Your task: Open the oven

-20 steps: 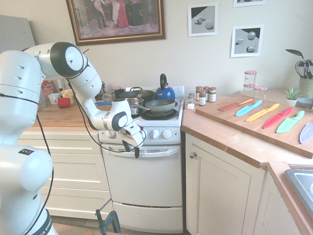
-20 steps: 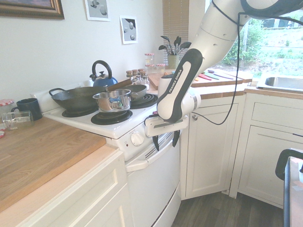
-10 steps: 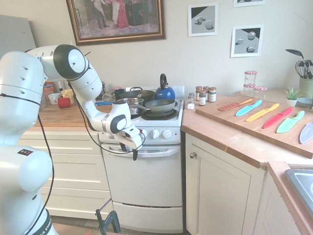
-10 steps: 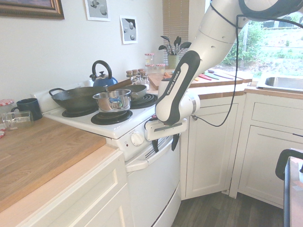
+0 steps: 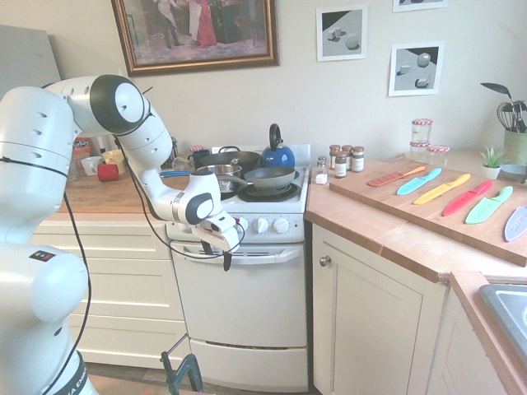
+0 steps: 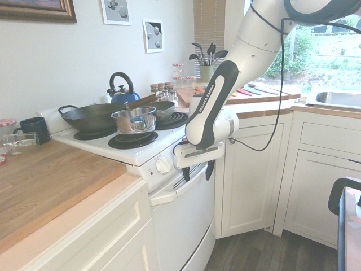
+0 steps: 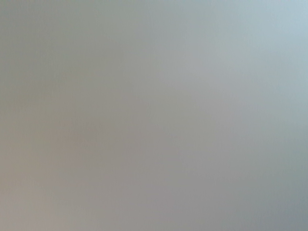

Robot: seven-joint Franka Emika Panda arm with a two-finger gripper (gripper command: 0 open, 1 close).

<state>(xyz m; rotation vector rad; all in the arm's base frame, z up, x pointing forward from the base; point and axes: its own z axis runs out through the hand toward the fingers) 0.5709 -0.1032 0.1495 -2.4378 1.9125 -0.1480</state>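
The arm [image 6: 217, 104] has dipped slightly, its fingers [image 6: 198, 178] (spread apart) pointing down near the handle [image 6: 164, 197] of the oven [image 6: 181, 226].

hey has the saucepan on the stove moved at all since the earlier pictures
No, the saucepan sits over the same front burner, unchanged against it in the second exterior view.

White is seen on the oven [image 5: 239, 300], and black on its coil burners [image 6: 133, 140]. Blue is shown by the kettle [image 5: 278, 158], topped with a black handle. Orange, turquoise, yellow, red, mint green and lavender are displayed across the utensils [image 5: 442, 188]. Red-and-white patterned lids [image 5: 422, 122] are spotted; the picture [image 5: 198, 30] is framed in brown and gold, and blurred grey is given by the wrist view.
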